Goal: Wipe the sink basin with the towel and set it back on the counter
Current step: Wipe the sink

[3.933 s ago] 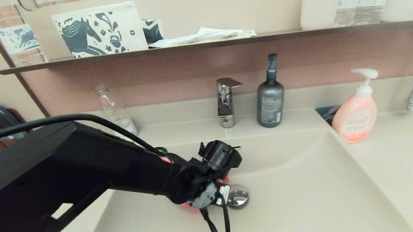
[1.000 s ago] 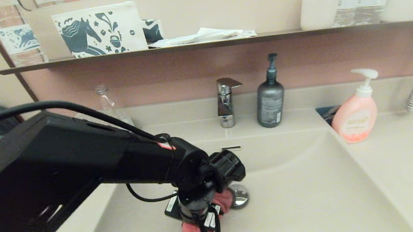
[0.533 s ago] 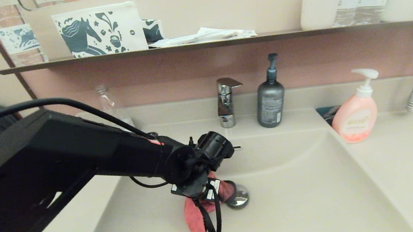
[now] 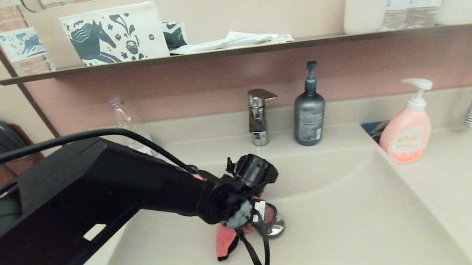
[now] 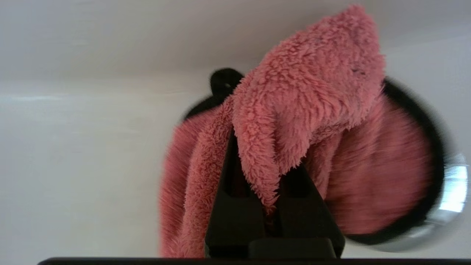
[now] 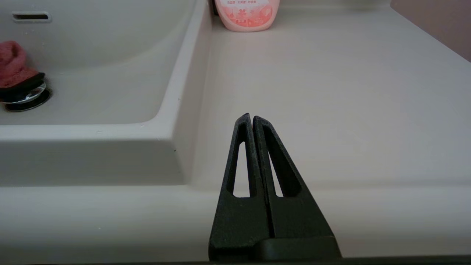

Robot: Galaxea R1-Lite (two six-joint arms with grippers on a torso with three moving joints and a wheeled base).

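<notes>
The coral-pink towel (image 4: pixel 225 241) lies on the floor of the beige sink basin (image 4: pixel 357 224), partly over the chrome drain plug (image 4: pixel 276 227). My left gripper (image 5: pixel 270 162) is shut on a fold of the towel (image 5: pixel 305 106), its arm reaching from the left into the basin. In the right wrist view the towel (image 6: pixel 13 64) sits atop the drain plug (image 6: pixel 25 99). My right gripper (image 6: pixel 251 117) is shut and empty, parked low in front of the counter (image 6: pixel 331 92) on the basin's right; it is out of the head view.
A chrome faucet (image 4: pixel 258 115) and grey pump bottle (image 4: pixel 309 114) stand behind the basin. A pink soap dispenser (image 4: pixel 406 127) stands on the right counter, a clear bottle (image 4: pixel 129 123) at the back left. The overflow slot (image 6: pixel 31 16) is in the back wall. A shelf (image 4: pixel 228 52) runs above.
The left gripper still holds the towel near the drain, and is only a little way from where it was. The right arm has not moved.
</notes>
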